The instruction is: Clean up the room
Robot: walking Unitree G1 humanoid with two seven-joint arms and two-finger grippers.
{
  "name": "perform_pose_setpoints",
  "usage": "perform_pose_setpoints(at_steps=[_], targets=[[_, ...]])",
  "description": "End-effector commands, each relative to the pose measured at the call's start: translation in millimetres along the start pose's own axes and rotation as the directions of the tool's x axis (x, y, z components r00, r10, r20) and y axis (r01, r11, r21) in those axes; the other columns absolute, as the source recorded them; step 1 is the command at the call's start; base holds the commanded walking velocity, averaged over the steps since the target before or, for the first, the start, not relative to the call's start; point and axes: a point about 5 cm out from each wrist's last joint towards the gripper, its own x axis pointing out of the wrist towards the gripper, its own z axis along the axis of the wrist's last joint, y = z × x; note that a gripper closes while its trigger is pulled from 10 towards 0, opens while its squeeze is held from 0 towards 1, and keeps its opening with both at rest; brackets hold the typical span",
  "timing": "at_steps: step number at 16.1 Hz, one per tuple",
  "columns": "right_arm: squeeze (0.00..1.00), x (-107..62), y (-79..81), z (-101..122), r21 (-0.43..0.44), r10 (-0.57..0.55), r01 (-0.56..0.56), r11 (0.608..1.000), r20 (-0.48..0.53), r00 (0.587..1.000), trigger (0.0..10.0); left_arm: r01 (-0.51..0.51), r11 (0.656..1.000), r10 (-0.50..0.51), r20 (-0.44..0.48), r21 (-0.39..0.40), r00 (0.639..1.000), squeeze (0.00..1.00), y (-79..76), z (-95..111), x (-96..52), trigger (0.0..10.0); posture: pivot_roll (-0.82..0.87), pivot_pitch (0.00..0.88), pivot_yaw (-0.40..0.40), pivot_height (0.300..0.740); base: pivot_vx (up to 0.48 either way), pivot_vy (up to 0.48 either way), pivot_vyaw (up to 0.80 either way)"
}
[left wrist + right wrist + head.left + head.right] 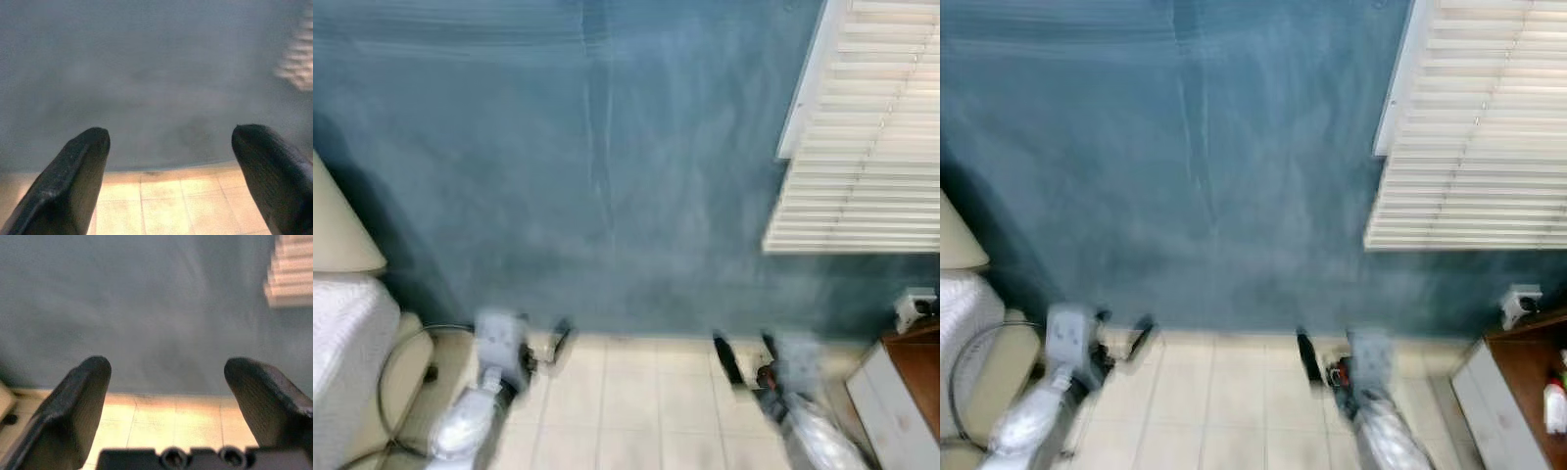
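Note:
I face a teal wall (607,147) over a floor of pale tiles (646,401), and the picture is blurred. My left gripper (553,348) is held low on the left, open, with nothing between its fingers (73,186). My right gripper (744,354) is held low on the right, open too and holding nothing, its fingers (73,406) wide apart in the right wrist view. Both point at the foot of the wall.
White window blinds (862,127) hang at the upper right. A beige bed (352,323) with a white cover and a looping cable (406,362) stands at the left. A brown-topped white cabinet (1518,392) with a white bottle (1554,403) is at the right, below a wall socket (914,305).

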Motion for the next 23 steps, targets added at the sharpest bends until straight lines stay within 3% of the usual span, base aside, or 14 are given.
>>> perform_pose_setpoints(at_steps=[1, 5, 6, 8, 9, 10, 11, 12, 13, 16, 20, 23], targets=[[0.00, -1.2, 4.9, -0.8, -0.015, 0.007, -0.007, 1.000, -0.005, 1.000, 10.0, -0.001, 1.000, 0.001, -0.024, -0.007, 1.000, 0.00, -0.5, -4.8, 1.8, 10.0, 0.01, 0.000, 0.028, 0.736, 0.000, 0.000, 0.00], [0.00, -3.6, 5.2, 7.3, 0.002, 0.050, -0.051, 0.999, 0.052, 0.997, 10.0, 0.016, 1.000, -0.016, -0.021, -0.014, 1.000, 0.00, -6.0, -5.7, 5.6, 10.0, 0.02, 0.000, 0.021, 0.736, 0.000, 0.000, 0.00], [1.00, -2.2, 4.2, 6.9, -0.007, 0.044, -0.044, 0.999, 0.052, 0.998, 10.0, 0.018, 1.000, -0.018, -0.020, -0.001, 1.000, 1.00, -3.9, -7.9, 3.5, 10.0, 0.02, 0.000, 0.019, 0.736, 0.000, 0.000, 0.00], [1.00, -3.6, 1.9, 10.6, -0.050, 0.028, -0.024, 0.998, 0.075, 0.997, 10.0, 0.009, 0.999, -0.008, -0.024, 0.049, 1.000, 1.00, -1.5, -9.2, 0.1, 10.0, 0.02, 0.000, 0.019, 0.736, 0.000, 0.000, 0.00], [1.00, -11.0, -3.8, 9.0, -0.124, 0.004, 0.003, 0.992, 0.060, 0.998, 10.0, 0.013, 0.987, -0.008, -0.032, 0.158, 0.999, 1.00, 1.5, -9.8, -5.5, 10.0, 0.02, 0.000, 0.017, 0.736, 0.000, 0.000, 0.00], [1.00, -21.2, -9.7, 1.0, -0.172, -0.027, 0.029, 0.985, 0.012, 1.000, 10.0, 0.058, 0.965, -0.044, -0.060, 0.256, 0.997, 1.00, 0.9, -11.7, -11.9, 10.0, 0.02, 0.000, 0.016, 0.736, 0.000, 0.000, 0.00], [1.00, -26.1, -13.2, -8.6, -0.199, -0.040, 0.033, 0.979, -0.034, 0.999, 10.0, 0.157, 0.954, -0.130, -0.118, 0.255, 0.984, 1.00, -6.7, -16.6, -16.4, 10.0, 0.02, 0.000, 0.016, 0.736, 0.000, 0.000, 0.00], [0.00, -23.5, -12.4, -14.1, -0.198, 0.001, -0.010, 0.980, -0.046, 0.999, 10.0, 0.137, 0.957, -0.115, -0.099, 0.254, 0.988, 0.00, -7.6, -14.6, -12.7, 10.0, 0.02, 0.000, 0.017, 0.736, 0.000, 0.000, 0.00], [0.00, -21.6, -12.7, -15.3, -0.229, -0.003, -0.010, 0.973, -0.055, 0.998, 10.0, 0.116, 0.957, -0.095, -0.094, 0.264, 0.991, 0.00, -6.4, -14.4, -10.3, 10.0, 0.02, 0.000, 0.020, 0.736, 0.000, 0.000, 0.00], [0.00, -10.3, -11.6, -7.0, -0.192, 0.006, -0.011, 0.981, -0.026, 1.000, 10.0, 0.056, 0.990, -0.048, -0.065, 0.132, 0.997, 0.00, -6.7, -15.2, -1.9, 10.0, 0.00, 0.000, 0.024, 0.736, 0.000, -0.427, 0.75], [0.00, -3.7, -8.5, -2.2, -0.134, 0.055, -0.053, 0.990, 0.013, 0.998, 10.0, 0.068, 0.983, -0.061, -0.050, 0.172, 0.997, 0.00, -16.3, -15.7, 6.3, 10.0, 0.00, 0.000, 0.012, 0.736, 0.000, -0.189, 0.64], [0.00, 2.5, -11.6, 1.8, -0.132, 0.061, -0.057, 0.990, 0.024, 0.998, 10.0, 0.075, 0.988, -0.077, 0.014, 0.132, 0.997, 0.00, -19.2, -3.4, 17.5, 10.0, 0.01, 0.000, 0.004, 0.736, 0.000, 0.000, 0.57]])
